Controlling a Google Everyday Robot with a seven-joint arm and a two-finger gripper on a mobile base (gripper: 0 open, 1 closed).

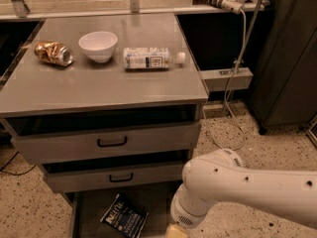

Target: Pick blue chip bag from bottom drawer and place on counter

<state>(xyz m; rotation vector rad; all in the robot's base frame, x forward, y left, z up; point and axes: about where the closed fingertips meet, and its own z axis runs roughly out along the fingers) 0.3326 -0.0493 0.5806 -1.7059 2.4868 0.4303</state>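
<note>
The blue chip bag [124, 218] lies flat on the floor of the open bottom drawer [158, 202], dark navy with white lettering, tilted. The counter [99, 81] is the grey cabinet top above. My white arm [237, 187] reaches in from the right and bends down at the drawer's right front. Only the tan top of my gripper [176, 231] shows at the bottom edge, to the right of the bag and apart from it. The rest of it is cut off by the frame.
On the counter lie a crushed gold can [53, 53], a white bowl [98, 45] and a water bottle [151, 58] on its side. The two upper drawers [111, 142] with black handles stand slightly open. A dark cabinet [287, 58] and hanging cables [237, 58] are to the right.
</note>
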